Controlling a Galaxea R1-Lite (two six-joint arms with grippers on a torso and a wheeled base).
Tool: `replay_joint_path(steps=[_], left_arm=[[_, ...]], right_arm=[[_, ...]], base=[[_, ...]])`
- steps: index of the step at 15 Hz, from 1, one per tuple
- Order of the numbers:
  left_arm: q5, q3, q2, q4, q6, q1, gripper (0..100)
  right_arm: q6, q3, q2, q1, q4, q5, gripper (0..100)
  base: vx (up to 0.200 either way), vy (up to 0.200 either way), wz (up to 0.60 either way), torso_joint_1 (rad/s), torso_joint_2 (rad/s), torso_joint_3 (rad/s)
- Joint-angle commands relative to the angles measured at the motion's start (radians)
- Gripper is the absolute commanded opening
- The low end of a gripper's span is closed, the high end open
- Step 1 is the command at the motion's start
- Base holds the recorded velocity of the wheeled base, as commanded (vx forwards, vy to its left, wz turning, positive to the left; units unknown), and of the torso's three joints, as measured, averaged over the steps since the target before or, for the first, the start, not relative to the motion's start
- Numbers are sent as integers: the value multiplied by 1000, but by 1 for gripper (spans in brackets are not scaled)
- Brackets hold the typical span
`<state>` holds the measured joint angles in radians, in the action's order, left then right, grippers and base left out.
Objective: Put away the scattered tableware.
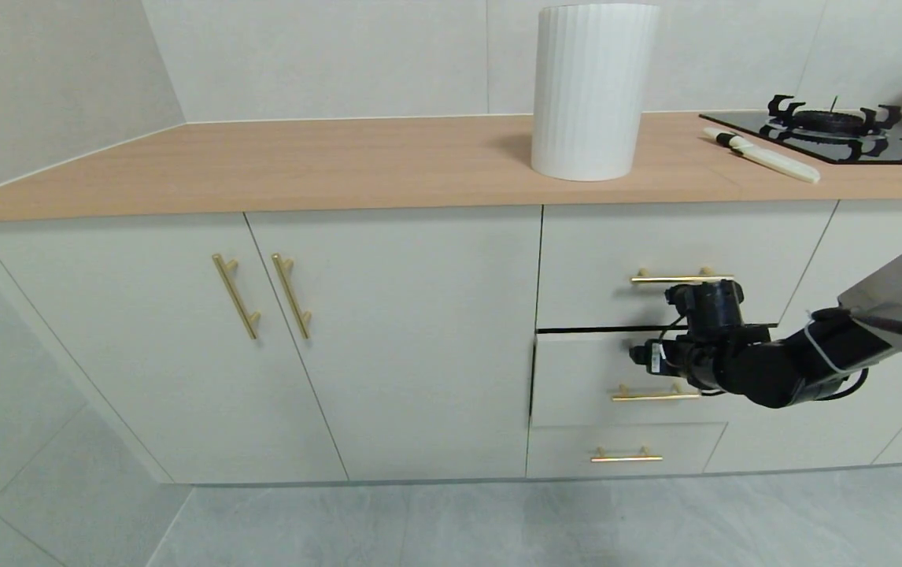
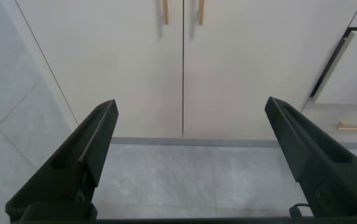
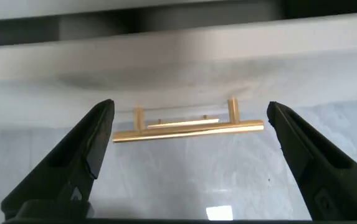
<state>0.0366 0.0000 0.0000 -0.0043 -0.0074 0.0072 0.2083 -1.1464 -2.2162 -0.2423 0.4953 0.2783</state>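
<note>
A white knife (image 1: 766, 155) with a black band lies on the wooden countertop (image 1: 341, 161) beside the hob. The middle drawer (image 1: 577, 378) stands slightly pulled out, with a dark gap along its top and left edge. My right gripper (image 1: 644, 356) hovers in front of that drawer, just above its gold handle (image 1: 656, 396). In the right wrist view the right gripper (image 3: 190, 111) is open and the handle (image 3: 187, 129) lies ahead between the fingers, apart from them. My left gripper (image 2: 190, 107) is open and empty, held low and facing the cabinet doors (image 2: 182, 62).
A tall white ribbed container (image 1: 589, 90) stands on the countertop above the drawers. A black gas hob (image 1: 837, 130) sits at the far right. The upper drawer (image 1: 679, 277) and the bottom drawer (image 1: 626, 457) are closed. Grey tiled floor (image 2: 166, 180) runs along the cabinets.
</note>
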Motion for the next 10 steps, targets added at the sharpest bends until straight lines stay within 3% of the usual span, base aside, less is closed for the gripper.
replay_joint_path(steps=[1, 10], left_arm=[[0, 0, 0, 0, 0, 0, 100], [0, 0, 0, 0, 0, 0, 100]], right_arm=[[-1, 13, -59, 0, 71, 22, 100], [-1, 8, -108, 0, 252, 64, 100]], base=[[0, 0, 0, 0, 0, 0], [0, 0, 0, 0, 0, 0]])
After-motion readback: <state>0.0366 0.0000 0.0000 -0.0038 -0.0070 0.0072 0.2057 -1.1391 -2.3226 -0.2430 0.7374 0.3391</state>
